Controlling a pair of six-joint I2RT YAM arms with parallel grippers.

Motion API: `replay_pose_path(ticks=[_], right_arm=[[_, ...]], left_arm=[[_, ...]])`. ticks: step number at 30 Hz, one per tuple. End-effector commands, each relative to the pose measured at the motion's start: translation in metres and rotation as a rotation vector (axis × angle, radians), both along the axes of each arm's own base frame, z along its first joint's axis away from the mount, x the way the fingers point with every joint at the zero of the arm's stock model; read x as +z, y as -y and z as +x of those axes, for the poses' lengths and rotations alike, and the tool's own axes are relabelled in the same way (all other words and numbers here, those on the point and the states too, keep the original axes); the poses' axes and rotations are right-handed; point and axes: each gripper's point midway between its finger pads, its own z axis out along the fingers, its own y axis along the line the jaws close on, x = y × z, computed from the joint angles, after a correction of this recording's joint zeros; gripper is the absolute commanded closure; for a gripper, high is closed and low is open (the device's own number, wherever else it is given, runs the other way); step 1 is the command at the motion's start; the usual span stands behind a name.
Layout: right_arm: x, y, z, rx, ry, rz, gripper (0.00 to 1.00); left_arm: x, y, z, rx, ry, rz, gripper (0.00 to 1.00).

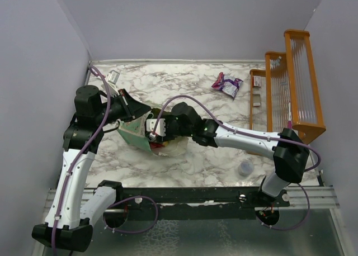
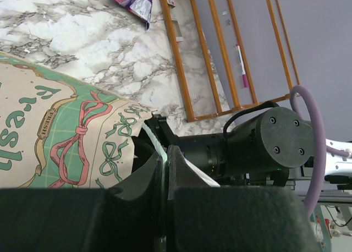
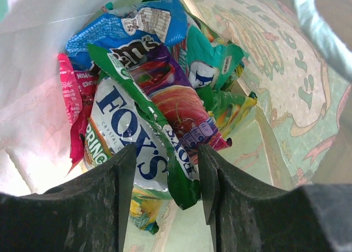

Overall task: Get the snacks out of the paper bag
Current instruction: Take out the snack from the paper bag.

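Paper bag [image 1: 136,136] lies on its side left of table centre, mouth toward 3 o'clock. Left pincer [image 2: 165,155] is closed tight on the bag's handle, the white cord nipped between its fingers, holding the mouth up. Right pincer [image 3: 166,177] is inside the mouth, jaws half open, straddling a green Fox's packet [image 3: 129,136]; can't tell if the pads touch it. Snacks [image 3: 165,70] are piled at the bag's bottom: blue, teal, purple, pink and yellow-green packets overlapping. Bag walls are close on both sides of the right pincer, so little side room. One purple packet [image 1: 226,85] lies out on the table [image 1: 184,158] at 1 o'clock from the bag, well apart, with open marble around it. Orange rack [image 1: 289,83] stands along the 3 o'clock edge, a pink marker [image 2: 241,65] in it. Grey cap [image 1: 245,167] sits at 4 o'clock near the right arm. Small pale item [image 1: 114,75] at the 11 o'clock corner, too small to tell. Plain pale walls on three sides.
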Motion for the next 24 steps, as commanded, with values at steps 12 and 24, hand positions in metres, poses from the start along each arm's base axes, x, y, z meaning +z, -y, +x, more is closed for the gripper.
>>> replay_pose_path(ticks=[12,24], right_arm=[[-0.013,0.006,0.026,-0.120,0.067,-0.011,0.94],[0.066,0.005,-0.024,0.009,-0.065,0.254,0.99]], left_arm=[[0.001,-0.003,0.000,0.023,0.023,0.004,1.00],[-0.003,-0.009,0.000,0.053,0.024,0.037,1.00]])
